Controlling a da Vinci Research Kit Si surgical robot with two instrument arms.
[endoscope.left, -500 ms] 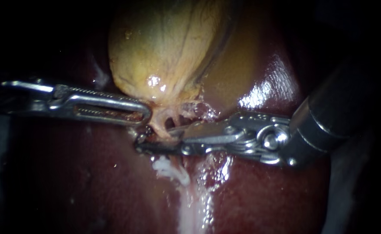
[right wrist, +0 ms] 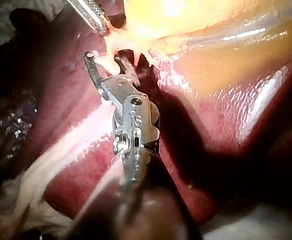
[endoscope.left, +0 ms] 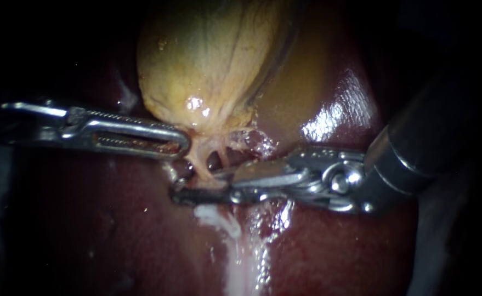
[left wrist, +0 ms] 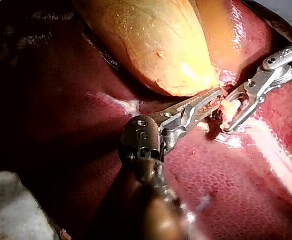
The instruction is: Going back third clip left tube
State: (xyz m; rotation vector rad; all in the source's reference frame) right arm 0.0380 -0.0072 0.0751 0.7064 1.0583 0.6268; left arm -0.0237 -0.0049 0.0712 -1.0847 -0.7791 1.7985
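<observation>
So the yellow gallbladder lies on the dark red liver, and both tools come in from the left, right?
No. Only the left instrument comes in from the left; the right instrument comes in from the right, as the endoscope view shows. The yellow gallbladder does lie on the dark red liver.

The endoscope sits close over the gallbladder [endoscope.left: 208, 66]; both wrist cameras share its narrow end.

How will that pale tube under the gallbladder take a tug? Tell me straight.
Probably floppy: the tube looks thin and stringy, splitting into strands below the gallbladder. Likely slippery, since it and the liver around it glisten wet. It may tear easily, as its edges look frayed.
</observation>
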